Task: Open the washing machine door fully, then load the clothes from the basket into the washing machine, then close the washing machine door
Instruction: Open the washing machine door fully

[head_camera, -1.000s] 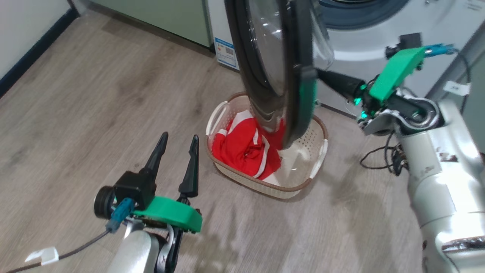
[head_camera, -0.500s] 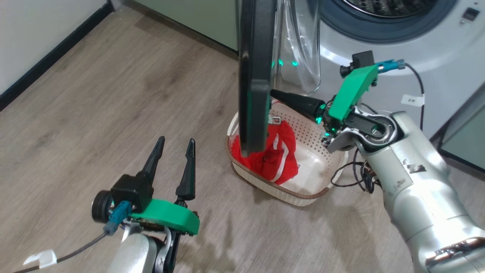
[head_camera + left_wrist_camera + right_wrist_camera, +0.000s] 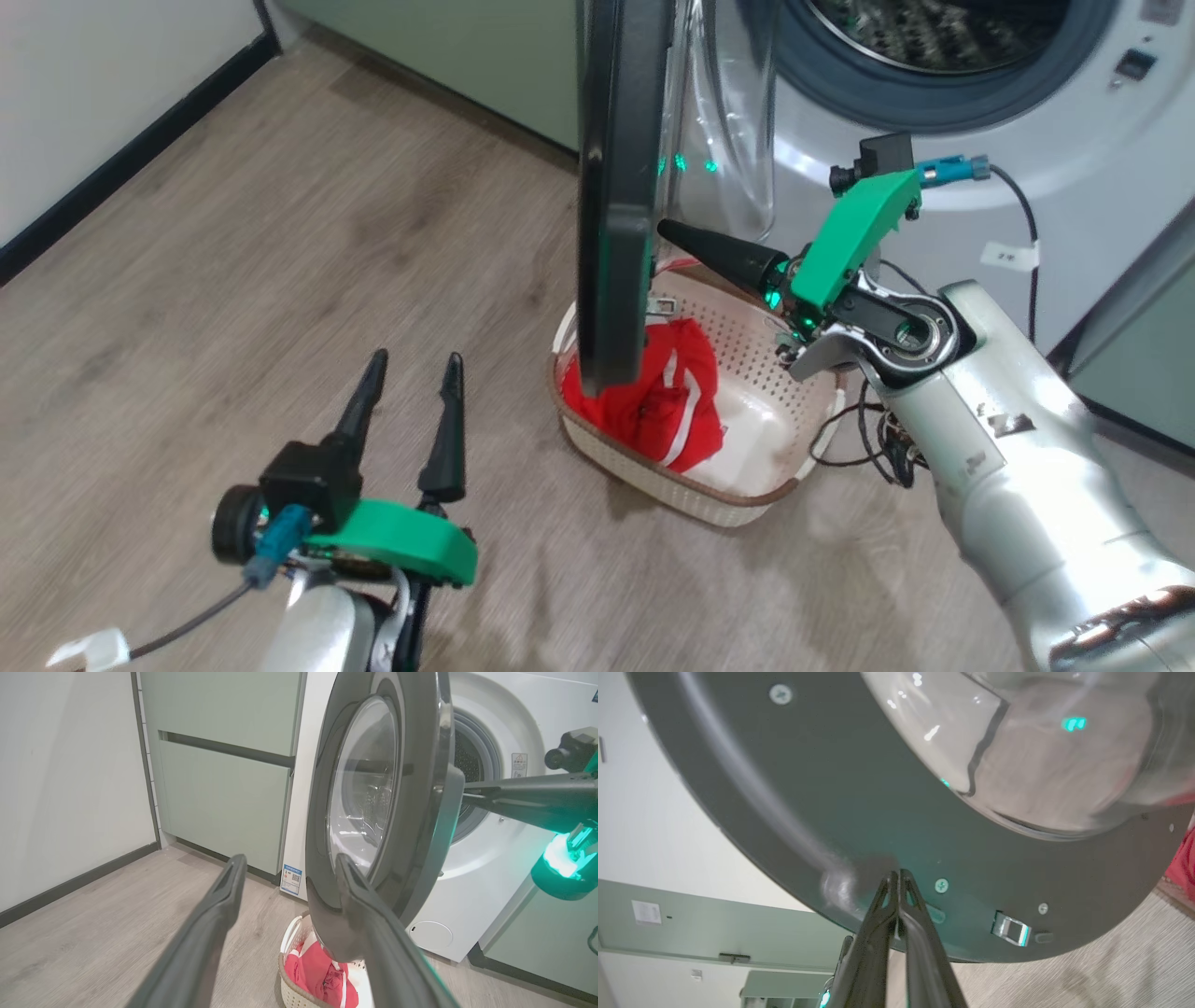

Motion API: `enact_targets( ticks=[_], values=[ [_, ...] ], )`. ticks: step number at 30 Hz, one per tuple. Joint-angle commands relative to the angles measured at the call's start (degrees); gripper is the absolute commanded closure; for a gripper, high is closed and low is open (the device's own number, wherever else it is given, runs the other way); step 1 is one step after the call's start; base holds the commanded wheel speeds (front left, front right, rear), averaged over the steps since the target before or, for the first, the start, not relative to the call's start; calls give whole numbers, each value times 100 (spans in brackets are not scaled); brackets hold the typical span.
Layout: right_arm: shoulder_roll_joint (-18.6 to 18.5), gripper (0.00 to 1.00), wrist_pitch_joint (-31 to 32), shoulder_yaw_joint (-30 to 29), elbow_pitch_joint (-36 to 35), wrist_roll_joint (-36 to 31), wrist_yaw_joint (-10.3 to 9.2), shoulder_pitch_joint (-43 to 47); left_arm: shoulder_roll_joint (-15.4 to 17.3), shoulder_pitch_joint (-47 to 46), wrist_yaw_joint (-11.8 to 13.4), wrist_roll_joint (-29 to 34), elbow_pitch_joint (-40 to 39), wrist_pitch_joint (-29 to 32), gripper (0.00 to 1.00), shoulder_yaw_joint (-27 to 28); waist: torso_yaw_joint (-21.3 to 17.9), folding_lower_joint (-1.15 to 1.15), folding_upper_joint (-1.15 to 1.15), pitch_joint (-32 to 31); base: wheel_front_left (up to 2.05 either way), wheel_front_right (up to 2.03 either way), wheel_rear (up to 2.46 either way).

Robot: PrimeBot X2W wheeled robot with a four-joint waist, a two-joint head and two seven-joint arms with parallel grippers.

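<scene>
the right gripper (image 3: 667, 228), fingers pressed together, is pushing its tip on the inside of the washing machine door (image 3: 611, 187) to swing it wide. the door is hanging edge-on over the basket (image 3: 747, 493) of red clothes (image 3: 667, 406). the left gripper (image 3: 415, 359) is hovering, spread, holding nothing.

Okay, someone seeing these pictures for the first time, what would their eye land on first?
The big black-rimmed washing machine door stands edge-on mid head view, swung out over the basket, with the right gripper, shut, tip against its inner face. Below it, bright red clothes lie in the basket on the wood floor. The left gripper hangs open at lower left.
</scene>
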Motion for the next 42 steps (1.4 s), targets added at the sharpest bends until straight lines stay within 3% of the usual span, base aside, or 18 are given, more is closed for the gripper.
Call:
enact_targets(
  ticks=[1, 6, 12, 19, 24, 29, 32, 39, 40, 41, 42],
  values=[
    [-62, 100, -134, 136, -370, -197, 5, -22, 54, -135, 39, 54, -179, -56, 0, 283, -110, 0, 0, -99, 0, 0, 0],
    [-567, 100, -734, 578, -992, -940, 5, 433, 54, -121, 44, 86, -160, -56, 0, 441, -343, 0, 0, -256, 0, 0, 0],
    [-1217, 100, -2027, 1154, -1756, -2046, 5, 1003, 54, -106, 18, 149, -143, -56, 0, 695, -656, 0, 0, -399, 0, 0, 0],
    [-1424, 100, -3579, 1258, -1869, -3365, 5, 1437, 54, -123, -89, 216, -120, -56, 0, 994, -920, 0, 0, -456, 0, 0, 0],
    [-1016, 100, -4488, 486, -1607, -4483, 5, 1888, 54, -113, -206, 247, -98, -56, 0, 1180, -1063, 0, 0, -474, 0, 0, 0],
    [-136, 100, -4603, -896, -1769, -5783, 5, 2560, 54, -83, -282, 236, -52, -56, 0, 1230, -1149, 0, 0, -425, 0, 0, 0],
    [105, 100, -4606, -1403, -2191, -6490, 5, 3017, 54, -72, -311, 228, -15, -56, 0, 1196, -1181, 0, 0, -407, 0, 0, 0],
    [167, 100, -4607, -1561, -2738, -6648, 5, 3620, 54, -36, -431, 187, 95, -56, 0, 1132, -1244, 0, 0, -369, 0, 0, 0],
    [167, 84, -4607, -1558, -2733, -6670, 5, 3672, 54, -32, -436, 196, 110, -56, 0, 1131, -1247, 0, 0, -370, 0, 0, 0],
    [168, 11, -4607, -1566, -2740, -6706, 5, 3709, 54, -24, -441, 207, 128, -56, 0, 1125, -1249, 0, 0, -373, 0, 0, 0],
    [168, 0, -4608, -1583, -2724, -6635, 5, 3752, 54, -19, -446, 213, 142, -56, 0, 1119, -1248, 0, 0, -377, 0, 0, 0]
  ],
)
